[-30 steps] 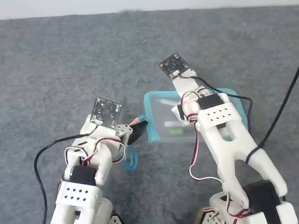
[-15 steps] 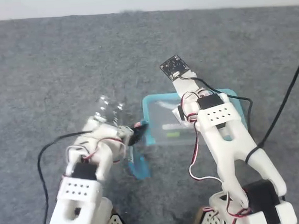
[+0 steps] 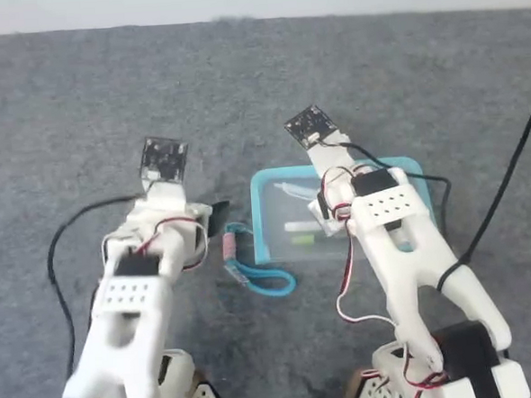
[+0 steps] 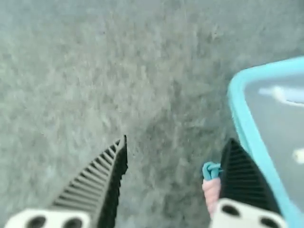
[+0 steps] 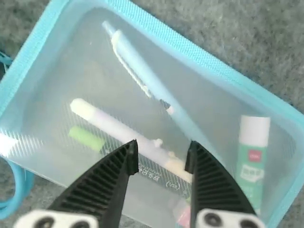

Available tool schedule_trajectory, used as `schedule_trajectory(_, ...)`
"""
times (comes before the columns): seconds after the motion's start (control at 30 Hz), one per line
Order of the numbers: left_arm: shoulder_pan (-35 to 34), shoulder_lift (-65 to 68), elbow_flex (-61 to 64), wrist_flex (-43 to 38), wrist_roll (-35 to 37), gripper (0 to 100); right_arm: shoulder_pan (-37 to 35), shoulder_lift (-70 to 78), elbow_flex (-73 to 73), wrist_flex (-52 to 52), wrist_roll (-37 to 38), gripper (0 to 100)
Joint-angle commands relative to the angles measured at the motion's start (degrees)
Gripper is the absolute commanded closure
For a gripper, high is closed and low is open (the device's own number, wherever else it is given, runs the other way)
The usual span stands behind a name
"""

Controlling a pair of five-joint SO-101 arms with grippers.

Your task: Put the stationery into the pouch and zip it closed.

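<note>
Right arm [image 3: 395, 223] overhangs the pouch [image 3: 278, 218]; a black cable [image 3: 503, 187] trails beside.

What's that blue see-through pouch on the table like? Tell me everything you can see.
The pouch is a flat rectangle of clear, plastic-looking film with a turquoise border. It lies on the grey table under the right gripper, which is about half open; contact cannot be judged. Through it show a pen, a pale marker, a glue stick and a small green piece. A turquoise loop with a pink tab lies on the table by its side.
</note>
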Motion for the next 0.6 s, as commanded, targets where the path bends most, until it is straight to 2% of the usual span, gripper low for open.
schedule_trajectory(0.0,0.35,-14.68,3.91,-1.58,-0.44,73,2.07,-3.65,-0.35,0.57,-0.79,95.9)
schedule_trajectory(0.03,0.35,-18.81,5.85,-1.58,-0.44,75,2.86,-5.05,0.00,0.66,-0.88,99.2)
schedule_trajectory(0.2,0.44,-38.07,15.25,-1.49,-0.18,82,7.96,-18.95,7.21,0.04,-2.90,99.2)
schedule_trajectory(0.37,0.88,-54.24,22.73,-1.32,0.00,88,8.75,-38.29,20.40,0.13,-3.16,99.1)
schedule_trajectory(0.47,0.70,-60.40,22.29,5.19,0.00,90,9.01,-49.19,28.92,0.40,-3.08,99.0)
schedule_trajectory(0.57,0.62,-60.40,22.29,9.14,-0.44,90,9.01,-59.30,35.96,1.54,-2.99,99.0)
